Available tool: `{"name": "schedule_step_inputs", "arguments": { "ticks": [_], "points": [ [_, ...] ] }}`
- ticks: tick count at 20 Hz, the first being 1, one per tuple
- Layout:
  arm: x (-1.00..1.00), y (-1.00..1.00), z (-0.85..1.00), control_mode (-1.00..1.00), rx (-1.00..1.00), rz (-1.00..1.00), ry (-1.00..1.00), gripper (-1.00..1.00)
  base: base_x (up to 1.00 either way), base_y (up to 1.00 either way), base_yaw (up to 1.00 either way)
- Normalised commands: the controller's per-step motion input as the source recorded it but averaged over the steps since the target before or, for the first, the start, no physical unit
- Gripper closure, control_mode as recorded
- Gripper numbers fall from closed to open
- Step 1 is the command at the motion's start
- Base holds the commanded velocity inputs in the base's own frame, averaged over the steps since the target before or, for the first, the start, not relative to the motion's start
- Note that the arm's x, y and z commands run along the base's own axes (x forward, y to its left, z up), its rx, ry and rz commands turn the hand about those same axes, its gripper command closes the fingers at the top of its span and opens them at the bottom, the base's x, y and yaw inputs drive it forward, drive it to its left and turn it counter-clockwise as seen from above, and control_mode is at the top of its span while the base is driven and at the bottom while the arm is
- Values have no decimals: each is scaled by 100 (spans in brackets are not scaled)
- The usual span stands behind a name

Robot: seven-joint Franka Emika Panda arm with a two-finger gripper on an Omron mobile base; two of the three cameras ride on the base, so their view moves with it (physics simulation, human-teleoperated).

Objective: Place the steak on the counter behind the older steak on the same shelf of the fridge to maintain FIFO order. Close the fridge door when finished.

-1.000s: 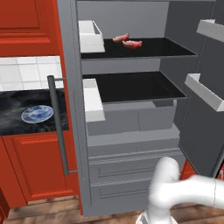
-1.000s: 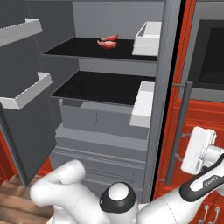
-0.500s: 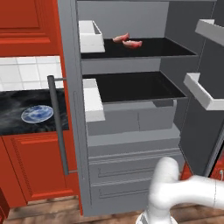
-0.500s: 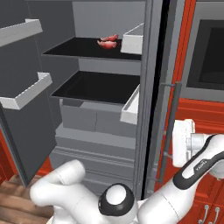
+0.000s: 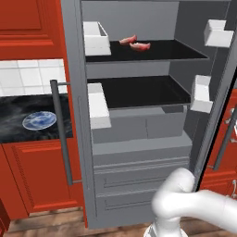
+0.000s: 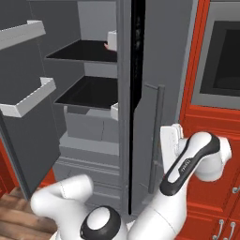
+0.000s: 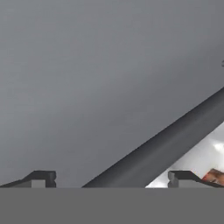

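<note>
Two pink steaks lie on the fridge's upper black shelf, one behind the other; I cannot tell which is the older steak. The black counter to the left carries no meat. The right door stands partly swung in, its outer face showing in the right base view. My gripper presses against its grey outer face beside the long bar handle. In the hand view my gripper is open, nothing between its fingertips, with the handle running diagonally across the door.
The left door hangs wide open with white bins and its bar handle. A blue plate sits on the counter. Grey drawers fill the fridge's bottom. A wall oven and red cabinets flank the right side.
The right door has swung further toward shut, its bins moving inward. My hand has followed it leftward, staying against the outer face. The steaks have not moved.
</note>
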Motion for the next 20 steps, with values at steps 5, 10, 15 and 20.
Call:
{"name": "schedule_step_inputs", "arguments": {
  "ticks": [5, 10, 15, 20],
  "points": [
    [13, 30, 31, -100, -9, -4, -13, -100, 0, 0, 0],
    [29, 8, 23, -100, -14, 0, -34, -100, 0, 0, 0],
    [39, 16, 3, -100, -6, 9, -39, -100, 0, 0, 0],
    [38, 24, 8, -100, -5, 10, -46, -100, 0, 0, 0]
  ]
}}
